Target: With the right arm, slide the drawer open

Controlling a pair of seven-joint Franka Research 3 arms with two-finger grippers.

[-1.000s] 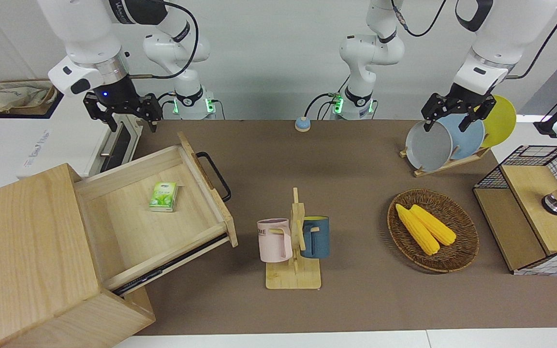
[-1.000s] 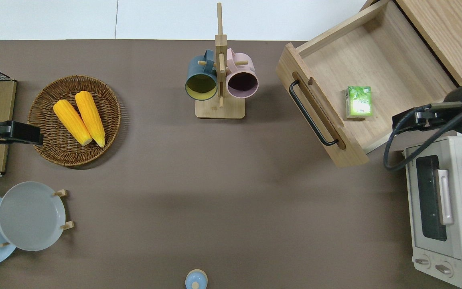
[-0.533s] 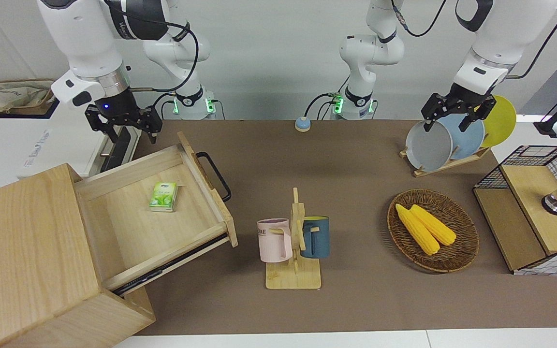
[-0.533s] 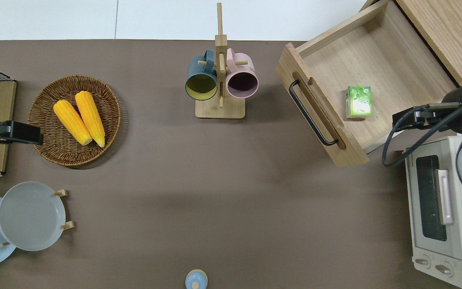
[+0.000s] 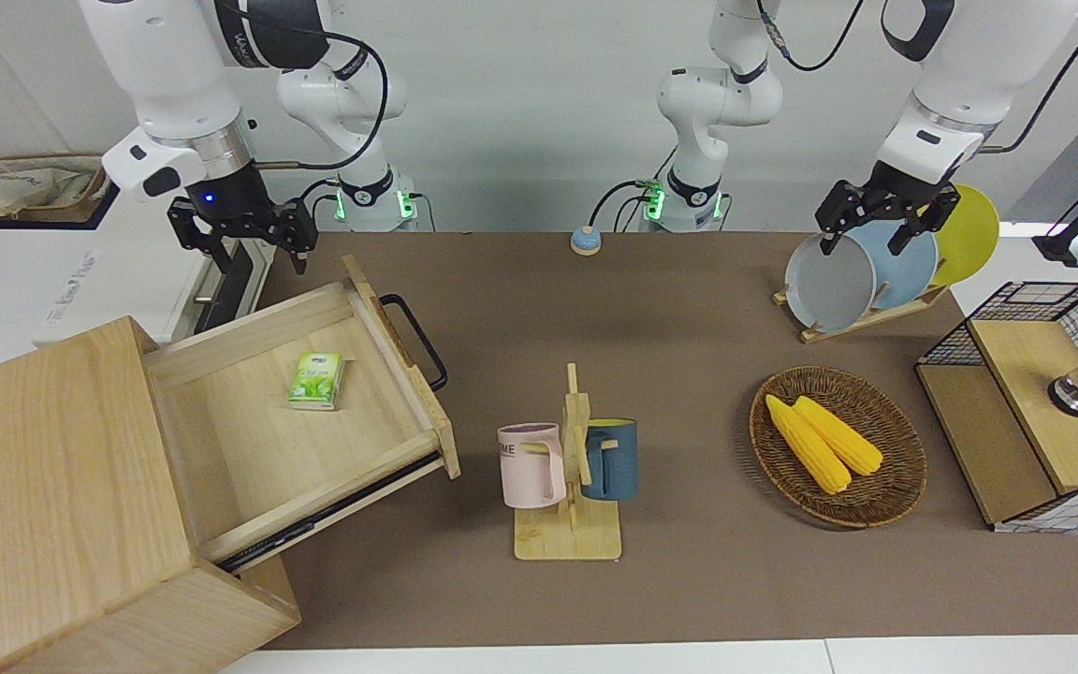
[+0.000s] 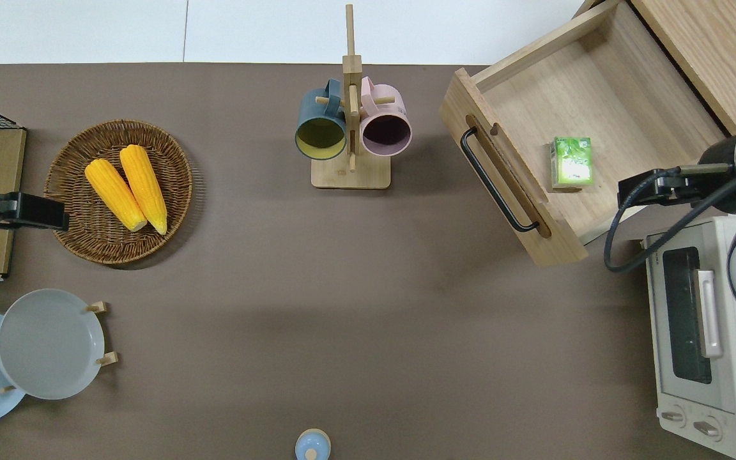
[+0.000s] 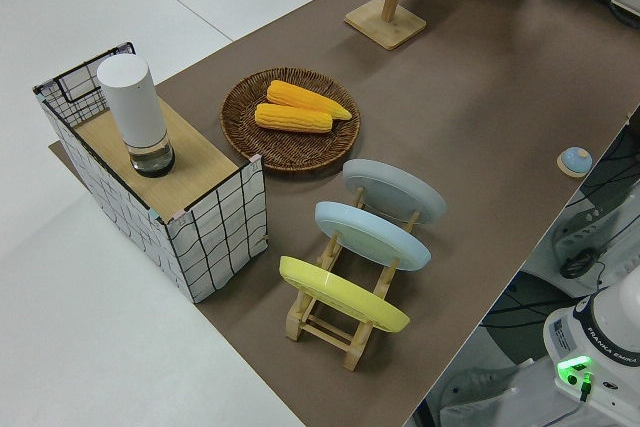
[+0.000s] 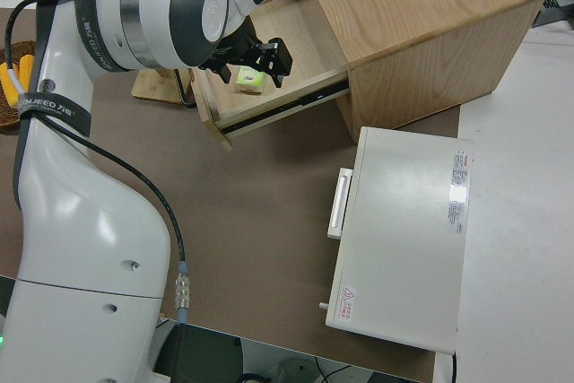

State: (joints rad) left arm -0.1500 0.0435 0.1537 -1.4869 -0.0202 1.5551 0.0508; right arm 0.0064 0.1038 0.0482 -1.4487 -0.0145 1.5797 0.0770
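Observation:
The light-wood drawer [image 5: 314, 440] stands pulled far out of its cabinet [image 5: 43, 487], with its black bar handle [image 5: 417, 342] facing the table's middle. It also shows in the overhead view [image 6: 617, 89] with the handle [image 6: 496, 182]. A small green box [image 6: 572, 161] lies in it. My right gripper [image 5: 258, 251] is open and empty, up in the air. In the overhead view it [image 6: 659, 188] is over the drawer's side nearest the robots, next to the toaster oven [image 6: 706, 332]. It also shows in the right side view [image 8: 265, 56]. My left arm is parked, its gripper [image 5: 881, 229] open.
A mug rack [image 5: 569, 468] with a pink and a blue mug stands mid-table. A wicker basket [image 5: 895, 487] holds two corn cobs. A plate rack [image 5: 862, 267] and a wire-mesh box [image 5: 1026, 412] are at the left arm's end. A small blue knob [image 5: 585, 241] sits near the robots.
My right gripper has shifted slightly toward the table's middle while staying raised and open. The drawer and the left arm have not moved.

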